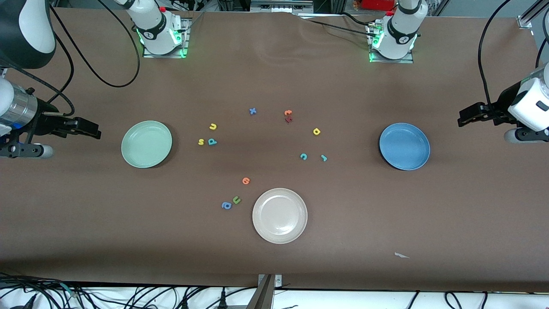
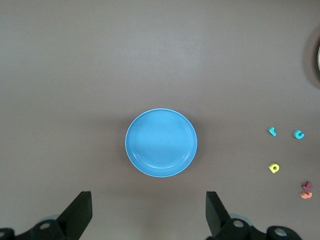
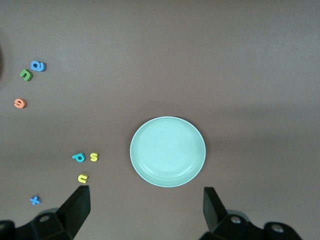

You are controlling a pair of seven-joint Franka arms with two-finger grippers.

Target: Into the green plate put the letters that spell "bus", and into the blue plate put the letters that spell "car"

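Nearest the front camera lies the beige-white plate (image 1: 279, 215), which I must leave alone; just beside it, toward my right arm's end, sit a green u (image 1: 236, 200) and a blue a (image 1: 226, 205), decoys I could mistake for the right letters. An orange letter (image 1: 245, 180) lies a little farther off. Farther still, the yellow u (image 1: 212, 126), yellow s (image 1: 200, 141) and teal b (image 1: 212, 141) cluster near the green plate (image 1: 146, 143), which holds nothing. The teal c (image 1: 303, 156), teal r (image 1: 324, 158) and yellow a (image 1: 316, 131) lie between the table's middle and the blue plate (image 1: 404, 146), also unfilled. A blue x (image 1: 253, 111) and a touching orange-and-maroon pair (image 1: 288, 116) lie farthest from the camera. My right gripper (image 1: 88, 128) hangs at its end of the table, my left gripper (image 1: 465, 116) at the other; both wait.

From my left wrist, my fingers (image 2: 80, 212) are spread wide and hold nothing, with the blue plate (image 2: 161, 142) centred below. The r (image 2: 272, 131), c (image 2: 299, 134) and a (image 2: 273, 168) are tiny; a slightly misjudged descent could nudge one away instead of pinching it.

From my right wrist, my fingers (image 3: 77, 207) are likewise parted and bare over the green plate (image 3: 167, 151). The b (image 3: 78, 157) and s (image 3: 94, 157) sit so close that I might grab or knock both at once. The b also reads like a p from here.
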